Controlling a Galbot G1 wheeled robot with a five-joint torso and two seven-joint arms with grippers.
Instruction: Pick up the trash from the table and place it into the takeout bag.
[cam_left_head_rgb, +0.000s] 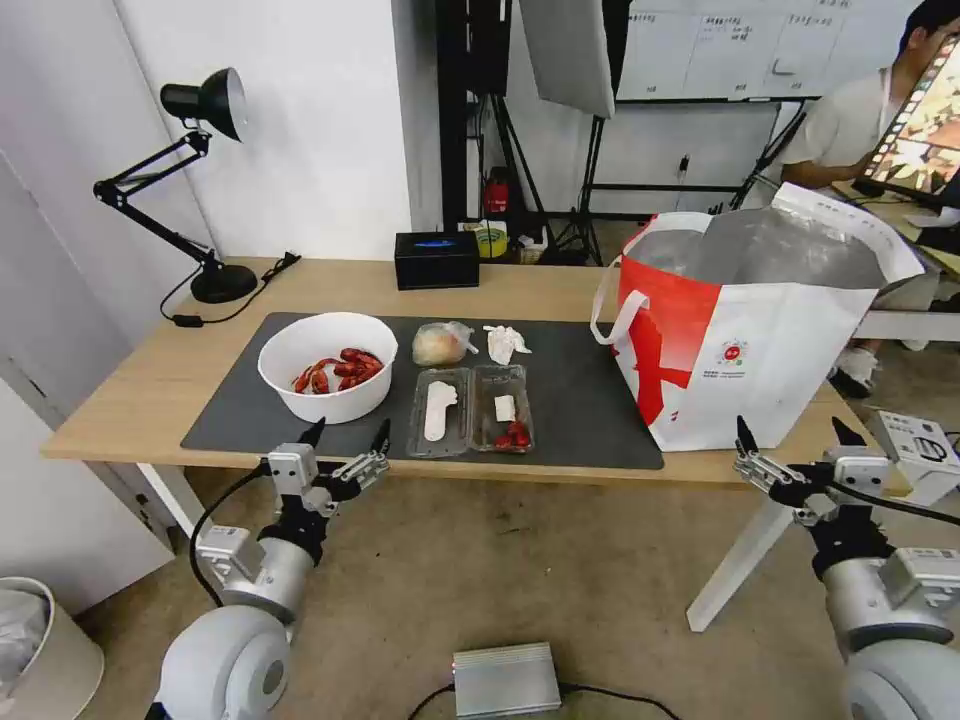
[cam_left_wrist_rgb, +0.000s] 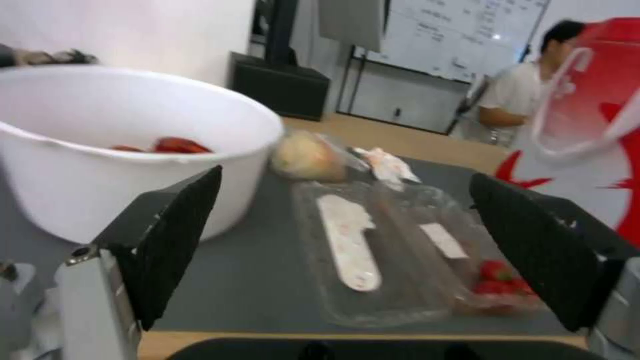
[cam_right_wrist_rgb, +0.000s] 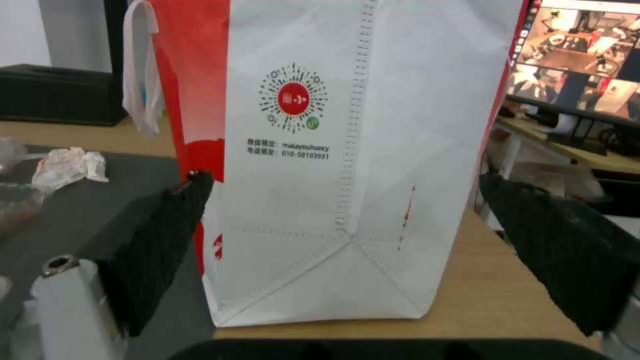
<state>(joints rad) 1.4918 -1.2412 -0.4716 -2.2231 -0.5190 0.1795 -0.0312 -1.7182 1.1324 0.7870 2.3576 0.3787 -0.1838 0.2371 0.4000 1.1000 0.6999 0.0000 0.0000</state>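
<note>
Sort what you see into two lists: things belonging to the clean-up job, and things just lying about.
Job: bowl of crayfish, clamshell, small clear bag, tissue, takeout bag, left gripper, right gripper.

Lying about: desk lamp, black tissue box.

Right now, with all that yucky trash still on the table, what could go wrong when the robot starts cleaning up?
The white round bowl still holds red crayfish; tipped while lifted, they could spill onto the dark grey mat. The clear plastic clamshell lies open and flimsy, so it might slip or flop in the left gripper. The white-and-red takeout bag is soft and could topple if bumped.
</note>
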